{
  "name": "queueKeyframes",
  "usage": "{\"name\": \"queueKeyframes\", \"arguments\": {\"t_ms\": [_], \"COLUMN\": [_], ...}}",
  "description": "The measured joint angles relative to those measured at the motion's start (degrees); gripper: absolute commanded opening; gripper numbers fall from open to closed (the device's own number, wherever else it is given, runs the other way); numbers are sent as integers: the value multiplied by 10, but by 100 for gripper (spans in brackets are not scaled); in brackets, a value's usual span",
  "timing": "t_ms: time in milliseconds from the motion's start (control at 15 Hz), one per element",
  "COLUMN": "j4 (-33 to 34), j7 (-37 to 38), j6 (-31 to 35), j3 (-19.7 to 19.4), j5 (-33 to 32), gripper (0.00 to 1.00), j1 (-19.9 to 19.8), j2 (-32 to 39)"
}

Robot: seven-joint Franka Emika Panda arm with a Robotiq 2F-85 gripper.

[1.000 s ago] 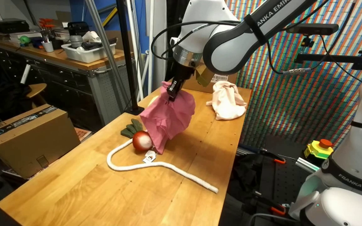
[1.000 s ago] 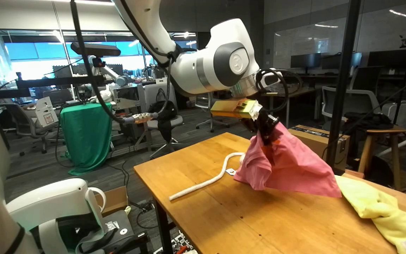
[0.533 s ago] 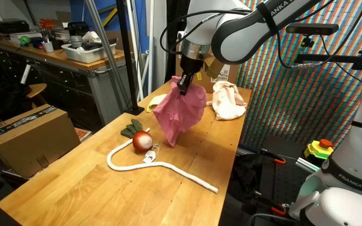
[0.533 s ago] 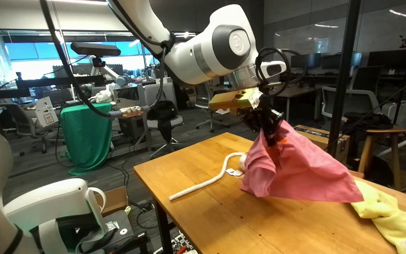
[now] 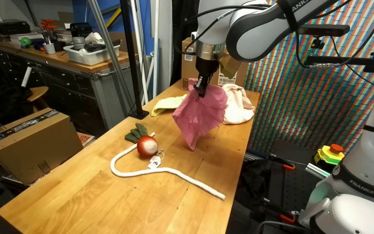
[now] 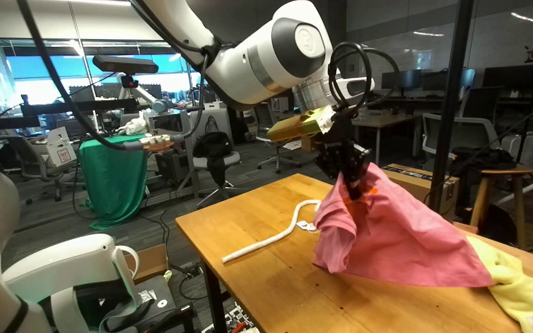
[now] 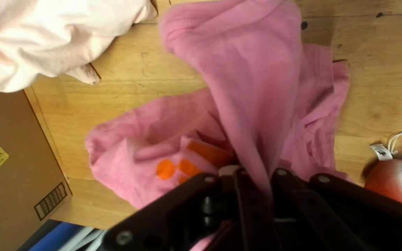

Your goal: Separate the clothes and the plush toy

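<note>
where the end effector (image 5: 201,92) grips, pink cloth (image 5: 202,114) hangs.

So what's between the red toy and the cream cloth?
The pink cloth, hanging from the hand, as an exterior view and the wrist view show.

You have a curved white rope (image 5: 162,170) on the wooden table (image 5: 109,201) and a black post (image 5: 131,58) at the table's edge; in an exterior view you see a white plastic bin (image 5: 84,58) on a workbench (image 5: 58,58).
</note>
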Motion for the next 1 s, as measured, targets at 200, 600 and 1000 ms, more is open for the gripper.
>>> {"name": "queueKeyframes", "arguments": {"t_ms": [200,600,1000], "j4": [-1,-15,-24], "j7": [2,-12,-106], "j6": [-25,-47,-46], "j3": [5,18,24], "j5": [-1,12,76], "gripper": [3,3,3], "j1": [-3,-1,7], "j2": [-2,1,24]}}
